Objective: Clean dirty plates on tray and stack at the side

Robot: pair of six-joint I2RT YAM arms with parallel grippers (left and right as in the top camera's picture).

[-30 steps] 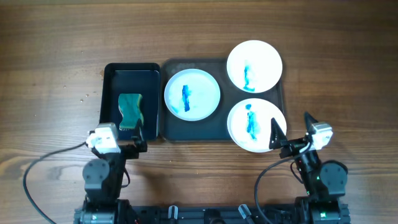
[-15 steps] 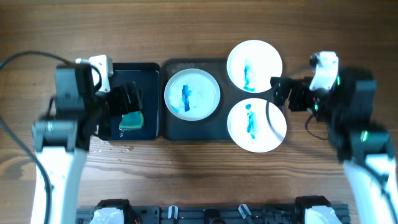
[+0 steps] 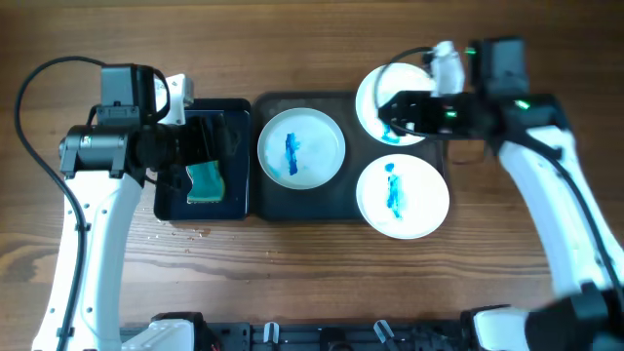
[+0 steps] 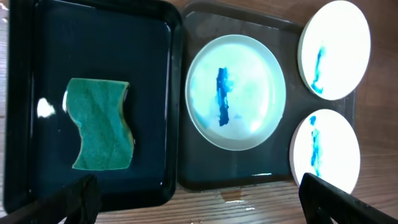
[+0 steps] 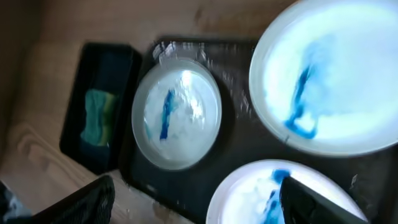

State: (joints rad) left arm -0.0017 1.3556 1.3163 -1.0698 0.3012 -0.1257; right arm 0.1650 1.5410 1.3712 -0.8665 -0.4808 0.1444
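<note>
1. Currently, three blue-smeared plates (image 3: 301, 147) sit unstacked on the dark tray (image 3: 331, 203).
2. Left gripper (image 3: 210, 146), fingers spread wide, hovers above the black bin (image 3: 168, 195) holding a green sponge (image 3: 205, 182).
3. Right gripper (image 3: 395, 107), likewise wide and empty, hangs over the far plate (image 3: 414, 88).

- A robot test bench, not a home kitchen, was indicated: two white-and-black arms (image 3: 93, 234) were mounted at the edge of a bare wooden worktop (image 3: 312, 283).
- A black cable (image 3: 32, 80) was run along each arm.
- Plates (image 3: 301, 148) streaked with blue were staged on a dark tray (image 3: 302, 205), with a green sponge (image 3: 206, 181) in a second tray (image 3: 195, 210).
</note>
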